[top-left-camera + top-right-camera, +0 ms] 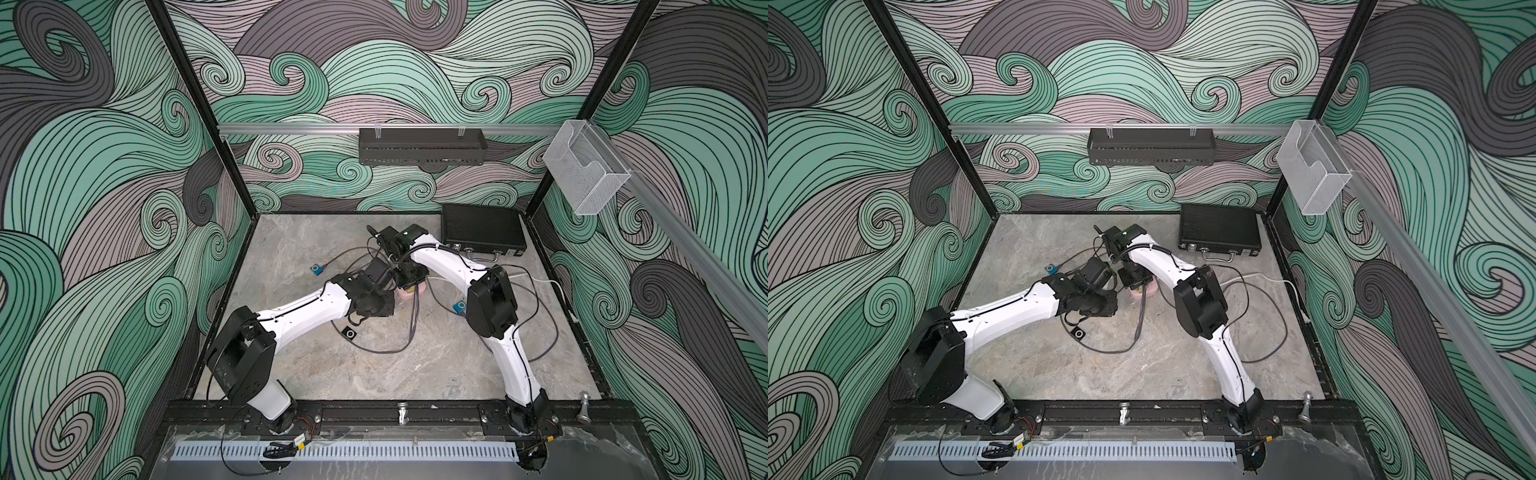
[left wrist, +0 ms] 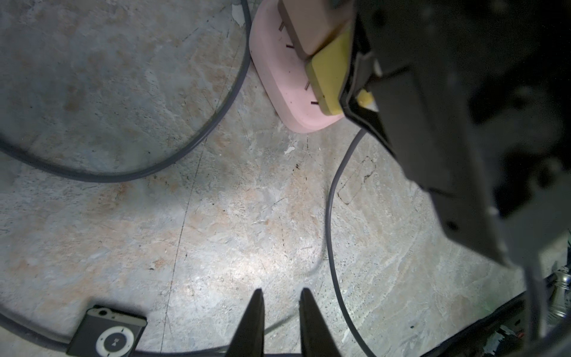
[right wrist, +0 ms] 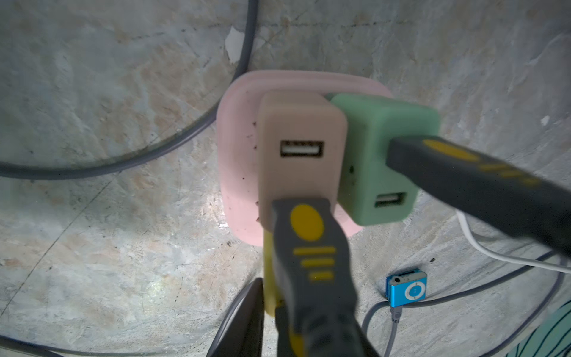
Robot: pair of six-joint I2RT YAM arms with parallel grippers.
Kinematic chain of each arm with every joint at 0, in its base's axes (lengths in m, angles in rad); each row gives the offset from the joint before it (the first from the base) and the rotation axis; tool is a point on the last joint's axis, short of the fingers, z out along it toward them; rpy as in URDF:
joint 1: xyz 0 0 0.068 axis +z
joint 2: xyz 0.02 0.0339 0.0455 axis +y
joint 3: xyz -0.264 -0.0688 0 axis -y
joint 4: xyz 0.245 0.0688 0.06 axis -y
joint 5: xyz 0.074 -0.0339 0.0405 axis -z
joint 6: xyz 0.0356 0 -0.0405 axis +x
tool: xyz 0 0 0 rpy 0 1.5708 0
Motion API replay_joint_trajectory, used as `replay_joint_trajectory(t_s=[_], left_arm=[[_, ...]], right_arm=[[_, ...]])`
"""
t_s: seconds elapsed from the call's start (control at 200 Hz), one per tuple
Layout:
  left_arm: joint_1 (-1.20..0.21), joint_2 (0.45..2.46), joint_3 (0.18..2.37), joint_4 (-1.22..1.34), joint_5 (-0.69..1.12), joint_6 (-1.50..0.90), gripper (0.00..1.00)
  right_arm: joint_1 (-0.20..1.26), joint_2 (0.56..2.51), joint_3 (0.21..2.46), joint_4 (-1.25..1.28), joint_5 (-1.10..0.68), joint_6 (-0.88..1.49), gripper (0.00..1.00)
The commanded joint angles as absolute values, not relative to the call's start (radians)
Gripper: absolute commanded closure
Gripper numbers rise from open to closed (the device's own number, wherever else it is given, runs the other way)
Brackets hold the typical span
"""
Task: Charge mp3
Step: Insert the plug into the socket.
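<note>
USB plug (image 3: pixel 309 247) appears light and rigid (grasp the moulded body only); left gripper (image 2: pixel 281 309) stands slightly parted, empty; right gripper (image 3: pixel 284 318) stands part open.

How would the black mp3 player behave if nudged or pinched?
The black mp3 player looks small and flat, so it would probably slide on the table rather than roll or tip. Its smooth casing might slip in a pinch. The grey cable by it lies slack, so likely drags little.
</note>
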State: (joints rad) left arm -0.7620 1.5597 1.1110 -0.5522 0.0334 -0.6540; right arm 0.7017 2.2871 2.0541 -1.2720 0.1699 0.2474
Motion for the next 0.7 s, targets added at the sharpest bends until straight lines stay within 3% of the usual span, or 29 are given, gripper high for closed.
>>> replay_joint_trajectory(t_s=[0.0,0.17,0.22,0.26,0.325,0.365,0.696], left_arm=[[-0.767,1.552,1.156,-0.575,0.028,-0.634,0.79],[-0.767,1.564,1.17,-0.578,0.032,-0.633,0.8],[-0.767,1.571,1.176,-0.58,0.037,-0.632,0.8],[-0.767,1.578,1.18,-0.58,0.041,-0.632,0.8],[-0.767,1.587,1.189,-0.587,0.046,-0.632,0.79],[-0.767,1.591,1.192,-0.588,0.048,-0.634,0.79],[-0.767,1.598,1.187,-0.578,0.064,-0.64,0.79]], right_arm=[[0.688,2.307,1.996,-1.264,0.142,0.261,0.71],[0.676,2.291,1.947,-1.221,0.12,0.27,0.87],[0.676,2.293,1.949,-1.219,0.117,0.271,0.87],[0.675,2.295,1.953,-1.218,0.118,0.271,0.84],[0.676,2.294,1.959,-1.218,0.118,0.276,0.65],[0.673,2.29,1.962,-1.218,0.119,0.28,0.61],[0.67,2.228,1.921,-1.154,0.151,0.315,0.66]])
